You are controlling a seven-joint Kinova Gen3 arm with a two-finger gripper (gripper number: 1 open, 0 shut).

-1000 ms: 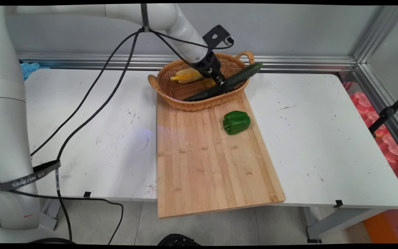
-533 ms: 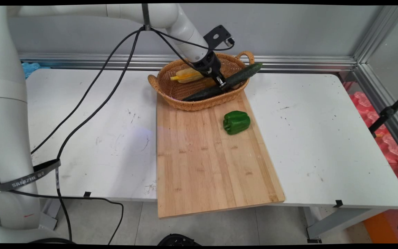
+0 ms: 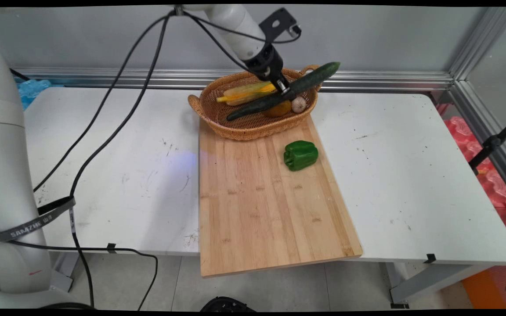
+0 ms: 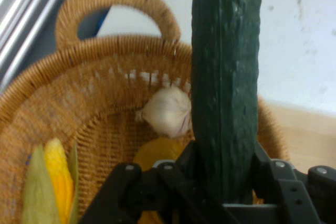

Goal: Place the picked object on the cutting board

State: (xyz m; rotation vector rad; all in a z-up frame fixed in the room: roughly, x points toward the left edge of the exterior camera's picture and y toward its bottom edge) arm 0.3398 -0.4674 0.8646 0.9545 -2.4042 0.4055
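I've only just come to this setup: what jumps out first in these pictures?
The gripper is shut on a long dark cucumber, held slanted above the wicker basket at the table's far side. In the basket lie corn, a garlic bulb and something orange. A green pepper sits on the wooden board in front.

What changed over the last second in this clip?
The gripper, shut on the cucumber, rose and lifted it, uncovering a garlic bulb and an orange thing. The corn, green pepper and cutting board stayed put.
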